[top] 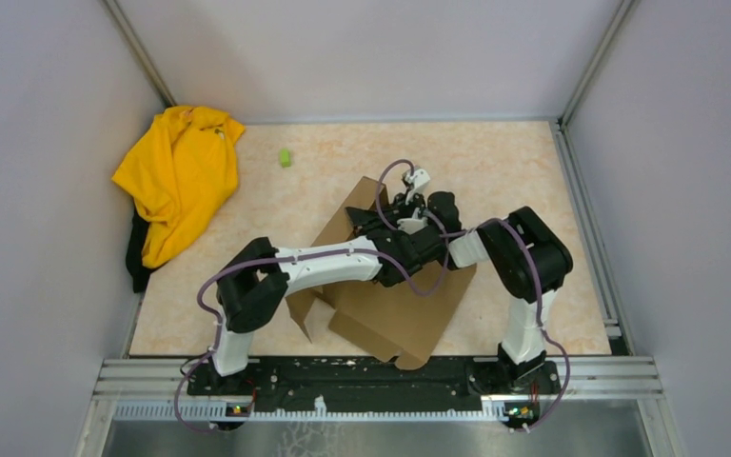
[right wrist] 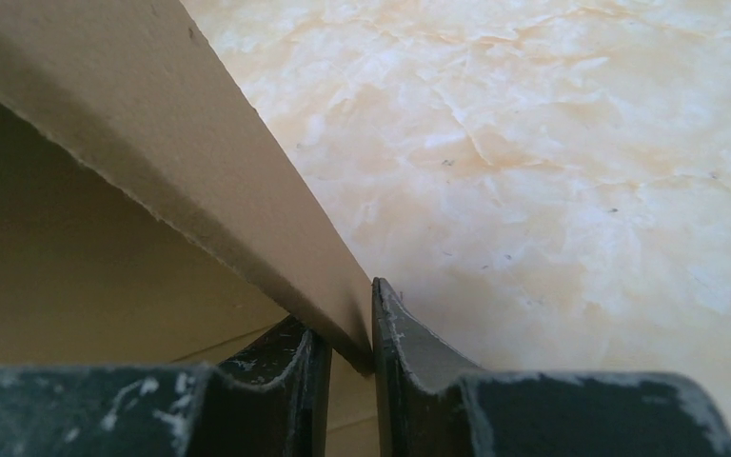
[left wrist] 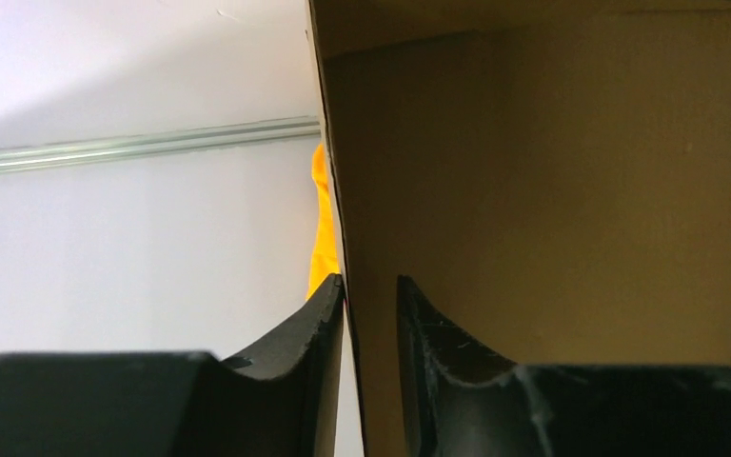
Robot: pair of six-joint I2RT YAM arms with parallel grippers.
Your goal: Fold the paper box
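A: Where's the paper box (top: 395, 319)?
B: Middle of the table (top: 533, 171), under the 2 arms.
A: Claws?
B: Left gripper (left wrist: 369, 286) straddles a wall, jaws apart. Right gripper (right wrist: 343, 314) pinches a panel edge.

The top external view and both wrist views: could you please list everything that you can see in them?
paper box: one, brown cardboard, partly folded, middle of the table
garment: one, yellow, crumpled in the far left corner
dark item: one, black, partly under the garment; cannot tell what it is
small object: one, green, far side, apart from the box
table: one, beige marbled top
walls: grey, on three sides
left arm: one, white and black, over the box; jaws straddle an upright box wall, slightly apart
right arm: one, black and white, over the box; jaws closed on a flap's edge
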